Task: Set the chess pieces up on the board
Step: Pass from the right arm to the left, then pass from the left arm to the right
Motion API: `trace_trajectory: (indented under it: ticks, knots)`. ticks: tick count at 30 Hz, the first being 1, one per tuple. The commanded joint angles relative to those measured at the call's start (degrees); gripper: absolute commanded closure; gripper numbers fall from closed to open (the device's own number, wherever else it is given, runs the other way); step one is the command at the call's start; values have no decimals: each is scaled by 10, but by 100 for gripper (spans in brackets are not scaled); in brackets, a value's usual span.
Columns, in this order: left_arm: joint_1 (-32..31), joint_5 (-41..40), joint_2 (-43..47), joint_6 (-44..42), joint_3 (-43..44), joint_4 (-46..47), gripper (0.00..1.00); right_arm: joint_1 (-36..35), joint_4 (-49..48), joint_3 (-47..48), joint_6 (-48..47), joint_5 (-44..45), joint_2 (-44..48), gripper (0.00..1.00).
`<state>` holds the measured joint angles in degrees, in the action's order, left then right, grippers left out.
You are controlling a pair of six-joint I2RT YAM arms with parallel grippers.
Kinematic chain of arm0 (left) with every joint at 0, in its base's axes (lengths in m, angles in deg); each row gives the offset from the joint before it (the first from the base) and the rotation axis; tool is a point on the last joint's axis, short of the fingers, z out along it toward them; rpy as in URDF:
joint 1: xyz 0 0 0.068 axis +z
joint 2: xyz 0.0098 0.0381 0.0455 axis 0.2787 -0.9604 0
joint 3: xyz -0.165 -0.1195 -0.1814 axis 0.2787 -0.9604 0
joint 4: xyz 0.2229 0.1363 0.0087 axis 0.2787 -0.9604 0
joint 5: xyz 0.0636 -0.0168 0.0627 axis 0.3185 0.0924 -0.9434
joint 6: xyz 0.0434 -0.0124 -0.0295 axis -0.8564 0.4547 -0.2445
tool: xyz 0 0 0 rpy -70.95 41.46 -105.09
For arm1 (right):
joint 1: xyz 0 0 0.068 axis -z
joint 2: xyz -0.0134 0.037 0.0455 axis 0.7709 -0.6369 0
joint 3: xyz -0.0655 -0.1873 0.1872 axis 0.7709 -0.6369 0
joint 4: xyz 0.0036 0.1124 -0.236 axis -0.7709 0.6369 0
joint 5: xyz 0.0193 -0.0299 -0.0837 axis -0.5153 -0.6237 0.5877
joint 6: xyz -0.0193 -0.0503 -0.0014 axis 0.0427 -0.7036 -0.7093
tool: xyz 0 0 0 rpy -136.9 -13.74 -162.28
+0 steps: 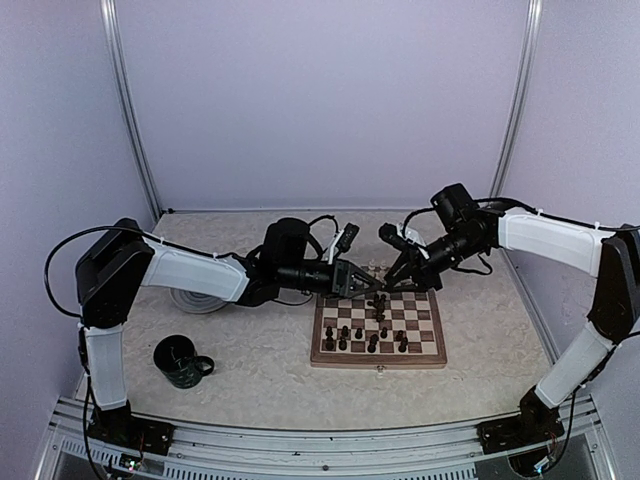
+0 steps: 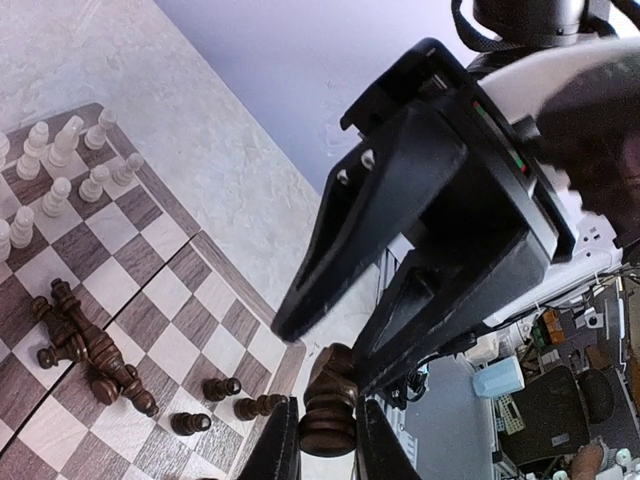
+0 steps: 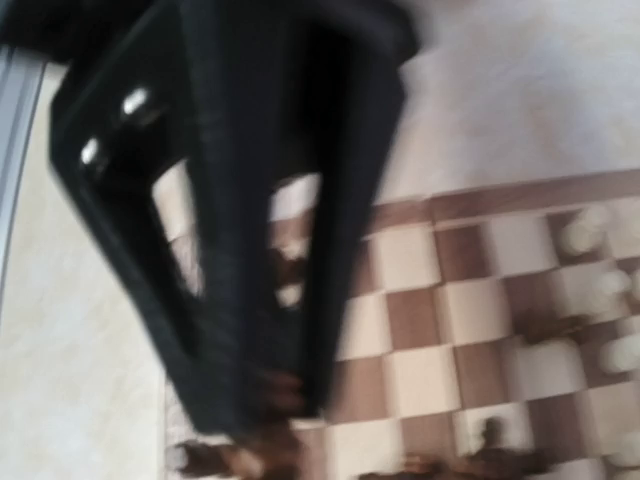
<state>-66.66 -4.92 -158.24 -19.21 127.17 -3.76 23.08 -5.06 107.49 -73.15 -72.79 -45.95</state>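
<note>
The square wooden chessboard (image 1: 380,362) with dark brown and cream checks and a light-brown rim lies on the pale speckled table (image 1: 260,370), a bit right of the middle. Both arms reach in and meet over its far edge.

The left gripper (image 2: 326,420) is closed on one small dark brown chess piece (image 2: 332,385). A finger presses on each side of it. The piece is up in the air, above the board.

The right gripper (image 2: 322,350) is just beside it, tip to tip with the left one. Its two black fingers (image 2: 330,260) stand apart, so this hand is open. The fingertips sit on either side of the top of the held piece. The right wrist view is blurry, so I cannot tell if they touch it or not.

The other dark brown chess pieces (image 1: 365,330) are mostly in two rough rows along the near side of the board, with a few in a heap in the middle. In the left wrist view some of them lie on their sides, two long ones close together. The little cream chess pieces (image 2: 60,160) stand in rows along the far side of the board.

To the left of the board there is a dark green mug (image 1: 183,362), well apart from it. A round grey plate (image 1: 200,298) lies partly under the left arm.
</note>
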Motion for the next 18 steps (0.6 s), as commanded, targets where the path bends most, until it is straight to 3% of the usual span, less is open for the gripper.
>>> trace_trajectory:
  ticks: [1, 5, 9, 18]
  knots:
    - [7, -13, 32, 48, -38, 156, 88, 55, -93, -5, 69, -63, 51, 63]
    - [9, -42, 34, 106, -49, 283, 89, 78, -183, -31, 164, -134, 74, 55]
    - [8, -62, 14, 154, -39, 376, 90, 77, -211, -23, 218, -189, 55, 54]
    - [0, -63, -29, 189, 2, 395, 90, 77, -250, -18, 265, -245, 38, 54]
